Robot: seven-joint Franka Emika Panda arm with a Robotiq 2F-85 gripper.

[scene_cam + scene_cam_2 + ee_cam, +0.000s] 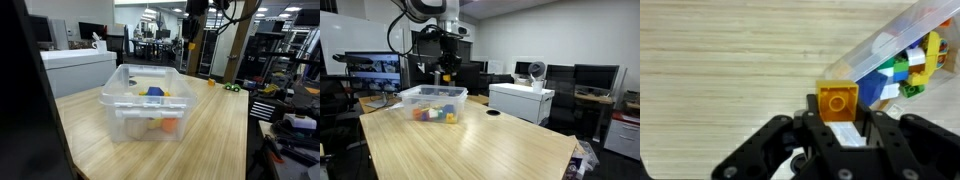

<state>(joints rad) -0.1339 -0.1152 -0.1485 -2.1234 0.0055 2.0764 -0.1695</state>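
Closest to the wrist camera we find the gripper, its two black fingers clamped on an orange brick. The brick sits upright between the fingertips, hollow underside towards the lens, and its lower part is hidden by the jaws. We read the grip as firm, with both pads against the brick's sides.

In the wrist view the held brick hangs over the wooden table, just beside the near wall of a clear bin. It is apart from the bin and outside it. Loose bricks in green, yellow, blue and white lie inside the bin.

In an exterior view the arm comes down from above, and the gripper stands over the far edge of the clear bin. The brick is small but visible there. In both exterior views the bin rests on the table, with the coloured bricks on its floor.

Further out, a white storage box stands beyond the table.
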